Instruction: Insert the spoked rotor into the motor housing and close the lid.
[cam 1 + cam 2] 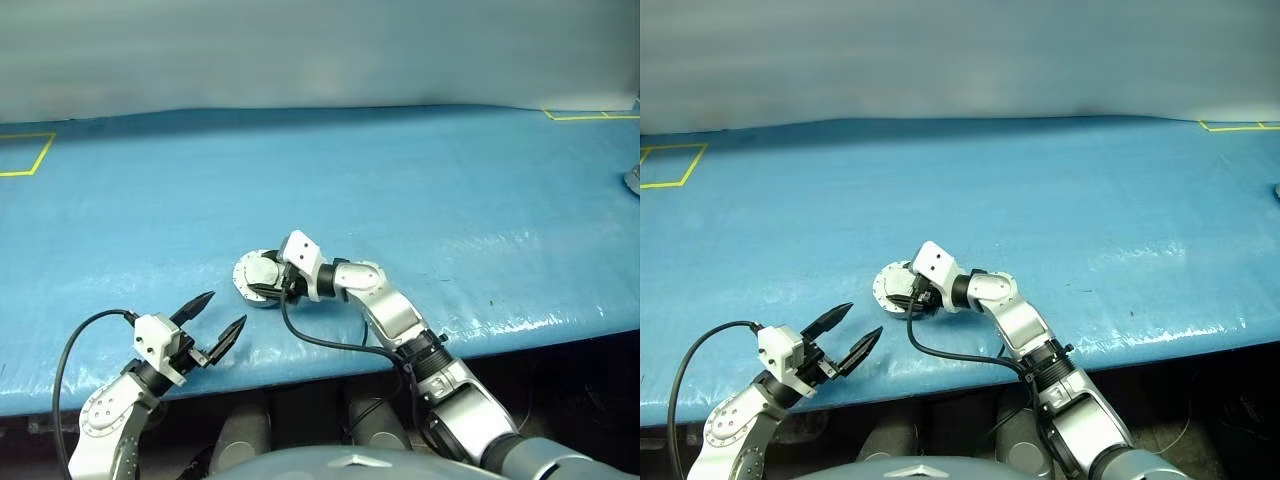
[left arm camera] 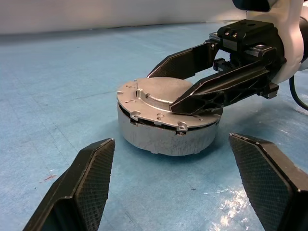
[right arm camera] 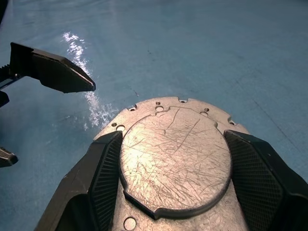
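A: Housing (image 2: 166,137) sitting on the blue table (image 1: 420,190), near the front edge, lid (image 2: 161,98) down flat on top, scratched outer face up. Thin dark seam between lid and housing on the side facing the left wrist camera. Rotor hidden; cannot tell where.

B: And the right gripper (image 2: 179,90)?

A: Reaching in from the right, over the lid. Fingers (image 3: 98,178) spread, one each side of the lid's raised round centre, lying on or just above the flange. Clamped on that raised centre, as far as can be told.

B: Left gripper (image 1: 213,320)?

A: Fingers wide apart, empty. Near the table's front edge, left of the housing and nearer the robot, apart from it, pointing at it.
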### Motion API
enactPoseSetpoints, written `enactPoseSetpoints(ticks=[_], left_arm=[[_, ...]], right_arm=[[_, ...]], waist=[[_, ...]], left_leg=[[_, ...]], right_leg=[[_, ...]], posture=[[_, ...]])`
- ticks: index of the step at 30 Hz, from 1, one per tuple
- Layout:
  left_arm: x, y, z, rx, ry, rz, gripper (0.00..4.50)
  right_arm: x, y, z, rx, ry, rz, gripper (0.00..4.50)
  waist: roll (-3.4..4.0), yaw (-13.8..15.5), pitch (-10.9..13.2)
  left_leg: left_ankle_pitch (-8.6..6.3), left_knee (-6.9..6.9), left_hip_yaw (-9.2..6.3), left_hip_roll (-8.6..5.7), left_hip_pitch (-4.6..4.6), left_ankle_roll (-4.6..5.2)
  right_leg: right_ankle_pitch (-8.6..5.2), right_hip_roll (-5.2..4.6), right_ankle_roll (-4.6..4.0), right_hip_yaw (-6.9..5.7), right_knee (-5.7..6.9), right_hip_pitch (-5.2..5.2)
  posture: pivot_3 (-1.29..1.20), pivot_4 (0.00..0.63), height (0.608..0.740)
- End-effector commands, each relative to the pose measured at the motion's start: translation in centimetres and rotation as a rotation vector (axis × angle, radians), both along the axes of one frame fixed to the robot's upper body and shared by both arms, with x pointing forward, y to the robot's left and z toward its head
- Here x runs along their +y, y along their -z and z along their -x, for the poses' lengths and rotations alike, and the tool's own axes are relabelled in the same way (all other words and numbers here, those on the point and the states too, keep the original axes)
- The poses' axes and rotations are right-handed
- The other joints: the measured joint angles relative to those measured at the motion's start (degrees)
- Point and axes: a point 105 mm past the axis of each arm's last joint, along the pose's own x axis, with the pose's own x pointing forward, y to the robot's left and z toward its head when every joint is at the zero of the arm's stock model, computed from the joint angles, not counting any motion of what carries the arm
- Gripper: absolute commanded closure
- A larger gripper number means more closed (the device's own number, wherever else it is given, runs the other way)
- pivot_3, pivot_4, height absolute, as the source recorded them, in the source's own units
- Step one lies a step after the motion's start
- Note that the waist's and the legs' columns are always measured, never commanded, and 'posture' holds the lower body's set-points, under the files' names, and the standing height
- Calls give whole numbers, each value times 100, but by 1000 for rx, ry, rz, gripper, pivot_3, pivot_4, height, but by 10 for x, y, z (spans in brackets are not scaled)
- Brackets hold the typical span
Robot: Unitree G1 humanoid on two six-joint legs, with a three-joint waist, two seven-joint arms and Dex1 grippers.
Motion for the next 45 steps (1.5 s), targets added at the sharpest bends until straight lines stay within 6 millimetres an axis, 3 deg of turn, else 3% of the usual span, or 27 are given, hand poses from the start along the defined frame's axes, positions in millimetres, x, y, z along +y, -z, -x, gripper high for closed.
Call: enactPoseSetpoints(ticks=[1, 14, 20, 23, 26, 34, 45], left_arm=[[-3, -12, 0, -45, 11, 10, 363], [-1, -14, -3, -54, 5, 12, 363], [5, -26, -17, -91, -81, 76, 363], [5, -35, -22, -105, -92, 151, 973], [0, -39, -27, -102, -78, 190, 1985], [-7, -21, -46, 9, -85, 123, 4481], [-17, 0, -53, 134, -72, 65, 4481]], right_arm=[[3, -11, -4, -39, -4, 15, 1471], [-12, 2, -14, 14, 45, 150, 1471], [-13, 6, -14, 19, 56, 167, 1471], [-14, 7, -14, 21, 60, 171, 1471], [-14, 8, -14, 22, 65, 173, 1471], [-17, 8, -13, 24, 81, 165, 1471], [-15, 3, -13, 21, 95, 133, 1471]], waist=[[0, 3, 0], [0, 25, 0], [0, 48, 0], [0, 51, 0], [2, 54, 1], [1, 63, 1], [2, 88, 0]], left_leg=[[0, 0, 0, 0, 0, 0], [0, 1, -1, 0, 0, 0], [0, 25, -3, -1, 0, 0], [0, 44, -4, -2, 0, 0], [0, 57, -4, -2, -1, 0], [0, 60, -6, -4, -2, 0], [0, 59, -8, -6, -3, 0]], right_leg=[[0, 0, 0, 0, 0, 0], [0, -1, 0, 0, 0, 2], [0, -1, 0, -1, 15, 6], [-1, -1, 1, -1, 32, 7], [-1, -1, 1, -1, 45, 6], [-1, -1, 1, -1, 48, 6], [-1, -1, 1, -1, 48, 5]], posture=[[0, 150, 740], [0, 150, 740], [0, 150, 740], [0, 150, 740], [0, 150, 740], [0, 150, 740], [0, 150, 740]])
